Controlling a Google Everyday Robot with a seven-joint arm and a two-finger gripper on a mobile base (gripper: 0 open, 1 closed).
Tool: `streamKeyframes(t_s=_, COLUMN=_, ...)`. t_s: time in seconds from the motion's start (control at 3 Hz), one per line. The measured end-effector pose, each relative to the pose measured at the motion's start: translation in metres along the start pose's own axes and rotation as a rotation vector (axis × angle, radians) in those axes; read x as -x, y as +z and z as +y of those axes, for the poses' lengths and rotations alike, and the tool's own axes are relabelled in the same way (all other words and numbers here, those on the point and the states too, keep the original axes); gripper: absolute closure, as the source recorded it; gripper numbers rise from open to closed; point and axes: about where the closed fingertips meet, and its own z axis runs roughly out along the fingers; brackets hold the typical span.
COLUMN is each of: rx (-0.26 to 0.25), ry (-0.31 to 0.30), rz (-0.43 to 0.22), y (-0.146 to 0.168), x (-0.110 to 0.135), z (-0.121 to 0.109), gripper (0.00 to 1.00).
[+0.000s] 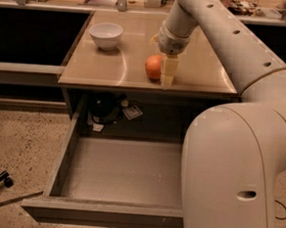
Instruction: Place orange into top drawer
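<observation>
Small round orange fruit (153, 66) sits on the tan tabletop (207, 66), centre of frame near the front edge, not in the drawer. Pale two-finger gripper (168, 74) points straight down at the fruit's right side, touching or just beside it; whether it grips or is released, can't tell. Wide shallow grey top drawer (124, 173) is pulled open in the lower centre, flat bottom bare except for a dark item and a card at the back left. White ceramic bowl (106, 35) upper left on the tabletop, well apart from the fruit

Hand (166, 74) beside orange (153, 66) hides its right edge — arm (238, 162) masks drawer (124, 171).
</observation>
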Motion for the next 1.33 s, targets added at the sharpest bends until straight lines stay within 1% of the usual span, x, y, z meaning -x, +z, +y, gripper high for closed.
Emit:
streamKeyframes(t_s=0.33, rx=0.030, ry=0.000, rz=-0.015, y=0.0082, x=0.0013, z=0.0034, gripper=0.00)
streamKeyframes(t_s=0.67, rx=0.047, ry=-0.025, rz=-0.029, y=0.0146, x=0.0102, z=-0.0009, gripper=0.00)
streamKeyframes(t_s=1.0, rx=0.047, ry=-0.025, rz=-0.029, y=0.0145, x=0.0102, z=-0.0010, gripper=0.19)
streamKeyframes(t_s=1.33, rx=0.047, ry=-0.025, rz=-0.029, y=0.0145, x=0.0102, z=-0.0010, gripper=0.43)
